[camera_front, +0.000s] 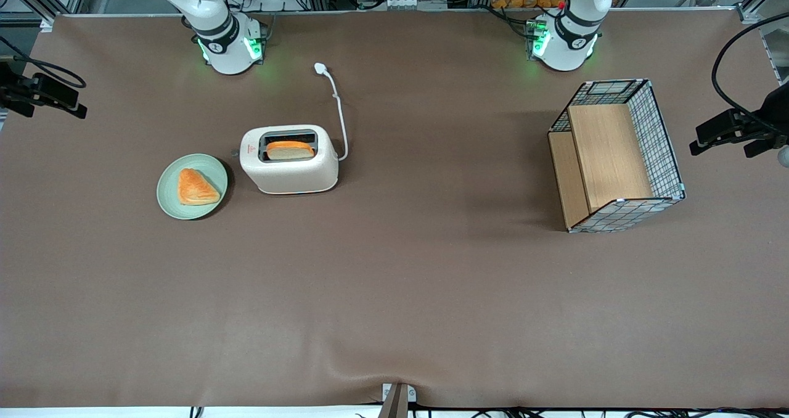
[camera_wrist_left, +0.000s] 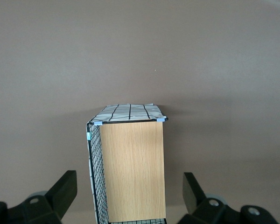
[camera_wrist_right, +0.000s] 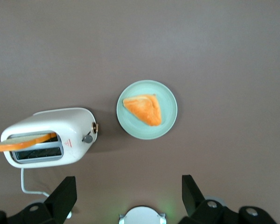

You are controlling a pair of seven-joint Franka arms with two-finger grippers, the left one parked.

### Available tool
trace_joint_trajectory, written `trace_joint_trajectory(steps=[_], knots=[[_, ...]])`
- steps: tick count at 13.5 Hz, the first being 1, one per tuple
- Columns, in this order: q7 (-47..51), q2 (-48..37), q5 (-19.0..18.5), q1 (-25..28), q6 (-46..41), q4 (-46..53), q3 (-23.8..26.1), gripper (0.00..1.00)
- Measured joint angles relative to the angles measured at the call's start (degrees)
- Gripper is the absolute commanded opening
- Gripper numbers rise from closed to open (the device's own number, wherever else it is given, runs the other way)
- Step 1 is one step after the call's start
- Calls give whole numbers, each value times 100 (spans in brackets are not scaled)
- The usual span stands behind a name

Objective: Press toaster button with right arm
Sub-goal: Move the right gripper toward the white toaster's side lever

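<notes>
The cream-white toaster (camera_front: 290,172) stands on the brown table with a slice of toast (camera_front: 290,150) in its dark slot. Its small grey button (camera_front: 235,153) sticks out of the narrow end that faces a green plate. In the right wrist view the toaster (camera_wrist_right: 77,123) and its grey lever tab (camera_wrist_right: 87,138) show from high above, with a round knob beside the tab. My right gripper (camera_wrist_right: 128,183) hangs open and empty well above the table, apart from the toaster. In the front view both arms' bases show; the gripper is partly out of frame.
A green plate (camera_front: 212,168) with a triangular pastry (camera_front: 196,187) lies beside the toaster's button end; it also shows in the right wrist view (camera_wrist_right: 168,98). The white cord (camera_front: 340,119) runs from the toaster toward the arm bases. A wire basket with wooden shelves (camera_front: 616,156) stands toward the parked arm's end.
</notes>
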Motion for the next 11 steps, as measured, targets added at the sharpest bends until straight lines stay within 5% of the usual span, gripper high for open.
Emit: trace_joint_trajectory(steps=[11], knots=[[34,392,1248,-157,-86,-1100,-21,100]])
